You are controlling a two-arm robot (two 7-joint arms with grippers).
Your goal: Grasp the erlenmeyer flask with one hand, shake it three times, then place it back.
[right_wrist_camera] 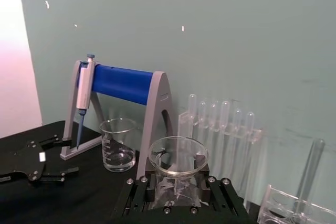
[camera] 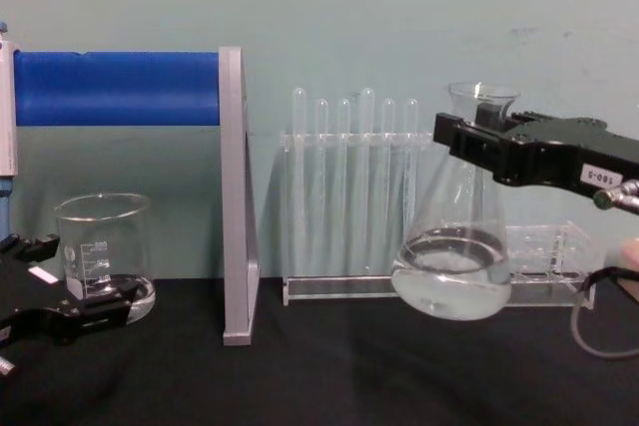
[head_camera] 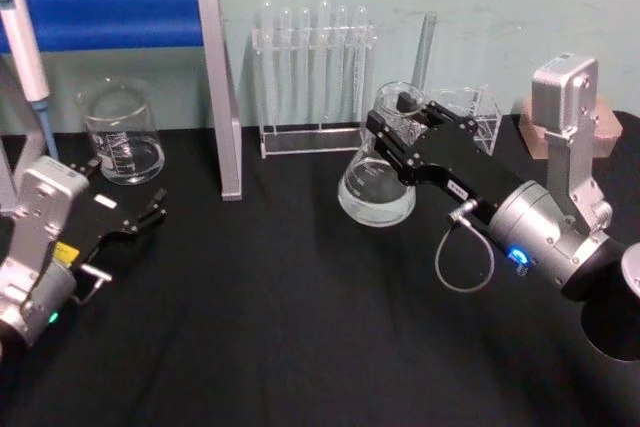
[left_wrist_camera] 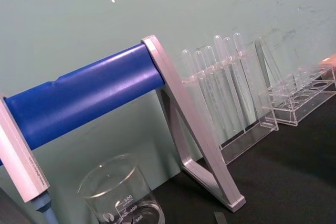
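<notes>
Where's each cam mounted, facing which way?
Head: high, looking down on the black table; both arms show: right gripper with jaws shut on the clear glass conical flask, left gripper open.
Chest: low, side-on across the table; both grippers at its edges.
Left wrist: faces the blue-barred stand and glass beaker.
Right wrist: looks over its jaws and the flask's rim.
All share the clear test-tube rack.

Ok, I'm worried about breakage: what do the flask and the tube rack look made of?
The flask: clear glass by the look, smooth and glossy, liquid visible through its wall. The rack: probably clear acrylic, with flat transparent panels and bright edges.
</notes>
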